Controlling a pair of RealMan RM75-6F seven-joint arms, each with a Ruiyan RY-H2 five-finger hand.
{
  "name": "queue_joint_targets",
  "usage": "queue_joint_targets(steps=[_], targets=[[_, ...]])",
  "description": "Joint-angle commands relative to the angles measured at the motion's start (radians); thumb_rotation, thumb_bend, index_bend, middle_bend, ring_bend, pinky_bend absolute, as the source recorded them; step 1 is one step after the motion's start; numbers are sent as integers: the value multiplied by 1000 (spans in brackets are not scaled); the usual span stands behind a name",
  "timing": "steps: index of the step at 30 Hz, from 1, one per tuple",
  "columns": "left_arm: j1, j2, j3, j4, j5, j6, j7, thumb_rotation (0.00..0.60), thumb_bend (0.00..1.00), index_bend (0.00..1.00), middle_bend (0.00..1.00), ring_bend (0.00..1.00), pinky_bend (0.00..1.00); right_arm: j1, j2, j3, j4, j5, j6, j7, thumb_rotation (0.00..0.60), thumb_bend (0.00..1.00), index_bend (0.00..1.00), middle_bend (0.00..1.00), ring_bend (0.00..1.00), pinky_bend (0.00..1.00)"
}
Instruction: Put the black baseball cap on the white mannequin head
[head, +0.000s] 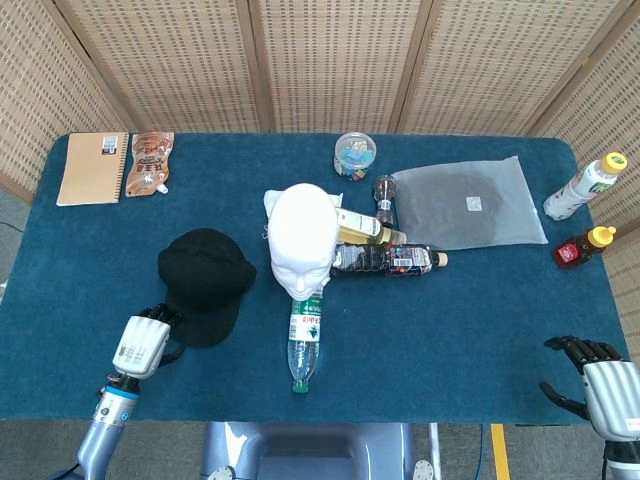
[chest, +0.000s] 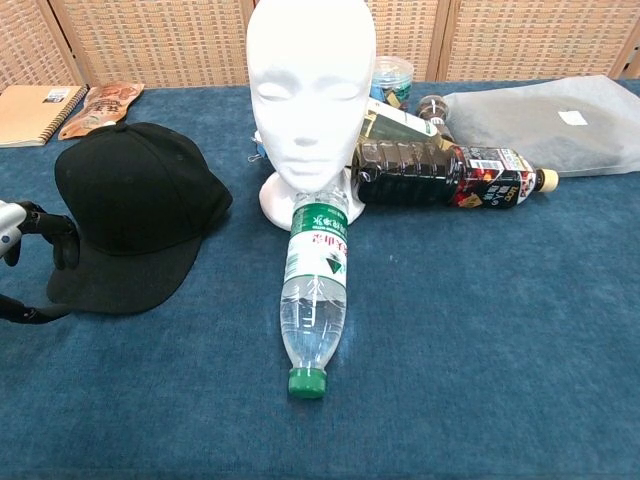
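Note:
The black baseball cap (head: 205, 280) (chest: 135, 210) lies flat on the blue table, left of the white mannequin head (head: 303, 238) (chest: 310, 95), brim toward the front. My left hand (head: 145, 343) (chest: 30, 265) is at the brim's front-left corner, fingers apart, fingertips right at the brim's edge; whether they touch it is unclear. It holds nothing. My right hand (head: 598, 380) hangs open at the table's front right corner, far from both. The mannequin head stands upright, bare.
A clear water bottle (head: 304, 340) (chest: 318, 290) lies in front of the mannequin head. Dark and yellow bottles (head: 385, 258) lie to its right, by a grey bag (head: 470, 205). Notebook (head: 92, 167) and snack pouch (head: 150, 162) sit at back left; two bottles (head: 585, 215) at right.

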Motion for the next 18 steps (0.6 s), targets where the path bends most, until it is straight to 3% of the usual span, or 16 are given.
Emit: queue_joint_targets(steps=[1,18], targets=[[-4,-19,-2,16,-4,1,-2,600,117,513,533,361,538,-2,0,0,2,2,1,3,600,158,366,422,442,410],[-15,-82,5,80,-20,-6,1,600,116,513,533,361,536,-16,1,3,21,14,11,24,600,158,366,422,442,411]])
